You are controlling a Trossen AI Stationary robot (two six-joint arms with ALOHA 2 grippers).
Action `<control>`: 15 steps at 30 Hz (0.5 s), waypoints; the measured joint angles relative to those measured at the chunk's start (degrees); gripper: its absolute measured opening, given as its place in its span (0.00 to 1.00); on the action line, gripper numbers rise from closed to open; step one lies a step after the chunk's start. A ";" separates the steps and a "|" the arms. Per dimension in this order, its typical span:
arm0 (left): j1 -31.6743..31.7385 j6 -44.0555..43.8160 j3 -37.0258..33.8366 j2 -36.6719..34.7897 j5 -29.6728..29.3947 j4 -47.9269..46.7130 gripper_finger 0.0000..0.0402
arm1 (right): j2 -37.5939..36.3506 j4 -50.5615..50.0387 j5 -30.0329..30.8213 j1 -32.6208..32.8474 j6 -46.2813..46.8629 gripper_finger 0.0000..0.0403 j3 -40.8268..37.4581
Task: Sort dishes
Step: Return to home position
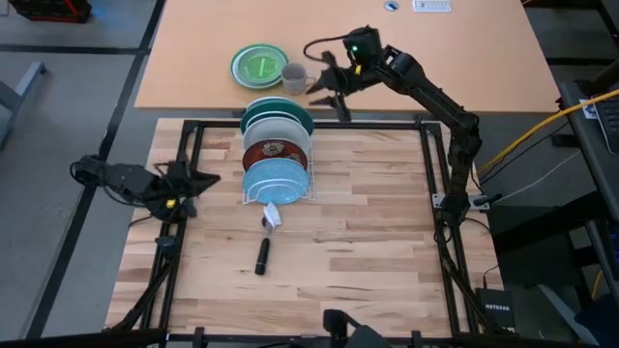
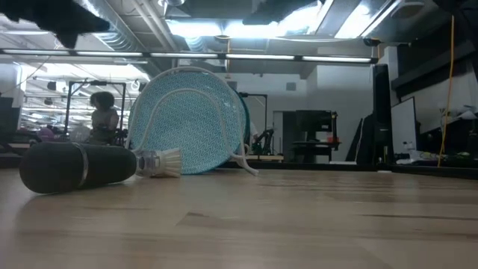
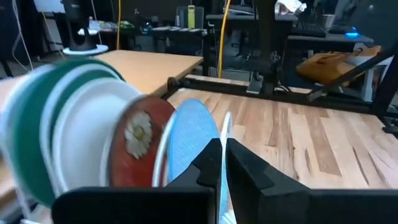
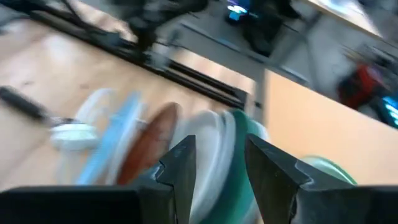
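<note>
Right claw [image 1: 327, 89]: released, fingers spread, nothing between them. Held above the far rail of the black frame [image 1: 427, 184], just right of the grey mug [image 1: 295, 77], near the far end of the white rack [image 1: 310, 187]. Left claw [image 1: 203, 179]: clenched on nothing, still moving at the left side of the wood surface [image 1: 368, 242], about level with the blue plate [image 1: 271, 180].

All four dishes on edge in the rack, mid-surface: teal plate [image 1: 302, 116] farthest, then white plate [image 1: 276, 131], red plate [image 1: 274, 152], blue plate nearest. Sorting judged done; step in hand judged to be the retreat to rest pose.

Next move, by judgement: lift and fold the right arm back toward its base at the right rail. No dip toward the teal rim, no swing left into the mug.

Edges and room:
- Mug and green plate [image 1: 259, 66] close on the claw's left; tightest spot.
- Frame rail directly below the claw.
- Broad open wood right of the rack; easy return path.
- Dark-handled brush [image 1: 262, 256] lying on the near side of the rack, well apart from both arms.
</note>
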 joint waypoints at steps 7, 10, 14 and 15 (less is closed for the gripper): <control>0.17 -1.71 -10.51 -0.11 -0.10 10.19 0.03 | -5.56 -3.84 1.18 -2.34 2.45 0.35 -0.10; 0.17 -1.49 -12.68 -0.15 -0.20 12.57 0.03 | -9.84 -8.60 3.03 -3.14 1.67 0.35 -0.10; 0.24 -1.40 -13.78 -0.31 -0.62 14.09 0.03 | -16.20 -12.31 7.21 -3.02 -0.88 0.35 -0.08; 0.33 -1.43 -14.04 -0.32 -0.63 14.04 0.03 | -17.83 -13.12 8.15 -2.99 -1.45 0.35 -0.16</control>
